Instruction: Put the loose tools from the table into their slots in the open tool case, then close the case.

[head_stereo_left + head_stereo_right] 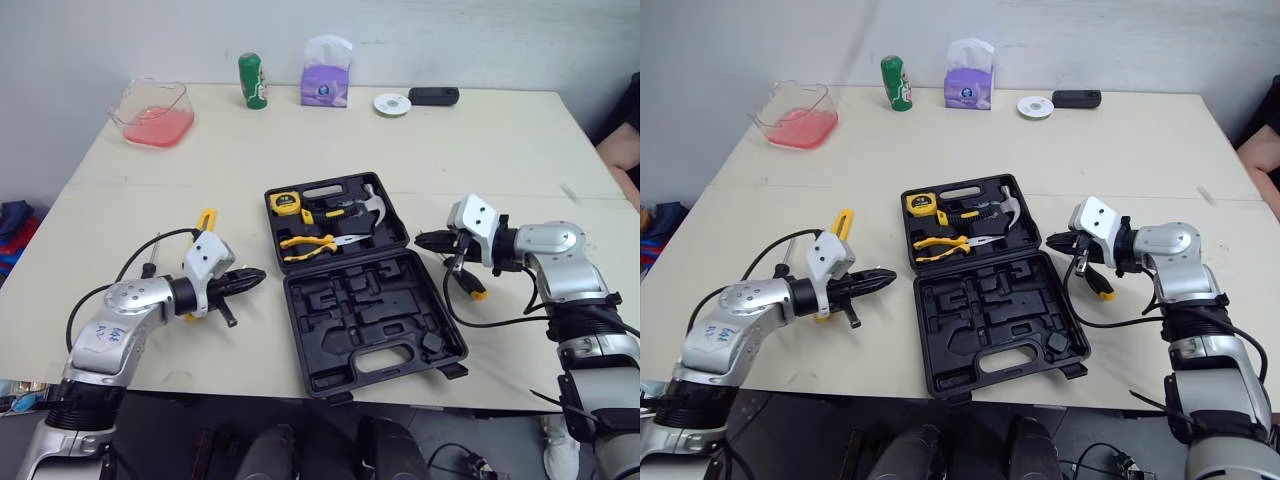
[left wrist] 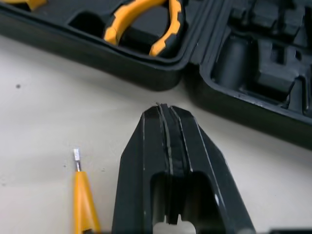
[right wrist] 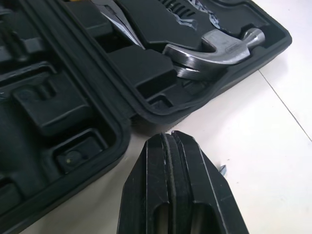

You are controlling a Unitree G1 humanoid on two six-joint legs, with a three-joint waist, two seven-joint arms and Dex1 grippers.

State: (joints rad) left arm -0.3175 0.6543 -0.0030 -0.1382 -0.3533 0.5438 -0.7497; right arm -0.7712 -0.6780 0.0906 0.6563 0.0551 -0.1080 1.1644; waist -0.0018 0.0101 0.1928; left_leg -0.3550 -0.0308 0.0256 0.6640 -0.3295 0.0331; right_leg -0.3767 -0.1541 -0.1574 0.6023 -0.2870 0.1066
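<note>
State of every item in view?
Case: open, lying flat.
Hammer: in its slot.
Pliers: in their slot.
Tape measure: in its slot.
Left tool: shut, empty.
Right tool: shut, empty.
Screwdriver by left arm: loose on table.
Screwdriver by right arm: loose on table.

Black tool case (image 1: 370, 320) on a cream desk (image 1: 480, 140). Inside the case are yellow-handled pliers (image 1: 305, 242), a yellow tape measure (image 1: 286, 203) and a silver-headed hammer (image 1: 380, 200). A green can (image 1: 252, 80) stands beyond it.

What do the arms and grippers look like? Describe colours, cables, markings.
The left arm and right arm have rounded silver-grey shells and black ribbed bases. A white block sits at each wrist. The left gripper and right gripper are black, tapering to wedge tips. Black cables loop beside each arm. Blue handwriting marks the left shell.
</note>
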